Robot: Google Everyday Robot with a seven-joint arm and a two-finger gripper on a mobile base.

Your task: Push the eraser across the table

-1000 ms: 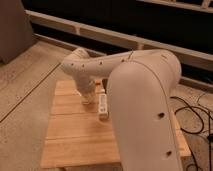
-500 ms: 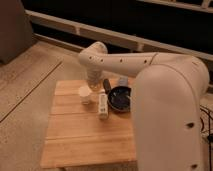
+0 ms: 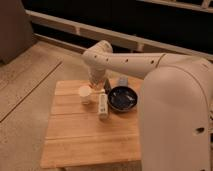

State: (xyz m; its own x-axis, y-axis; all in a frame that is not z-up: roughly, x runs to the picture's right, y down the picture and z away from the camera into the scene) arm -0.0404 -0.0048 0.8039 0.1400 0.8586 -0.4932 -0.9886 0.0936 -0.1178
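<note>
The table (image 3: 85, 135) has a light top of wooden planks. The eraser (image 3: 103, 106), a white oblong block, lies on it near the middle of the far half, pointing away from me. My gripper (image 3: 98, 84) hangs down from the arm's bent wrist (image 3: 97, 55), just behind the eraser's far end and between a white cup (image 3: 85, 94) and a dark bowl (image 3: 123, 98). It does not touch the eraser.
The white cup stands just left of the eraser and the dark blue bowl just right of it. A small grey-blue object (image 3: 122, 80) sits behind the bowl. My large white arm (image 3: 175, 110) covers the table's right side. Concrete floor lies to the left.
The arm has swung away to the right, uncovering the bowl and the cup. The wrist now hangs over the far end of the eraser. The eraser has stayed in place.
</note>
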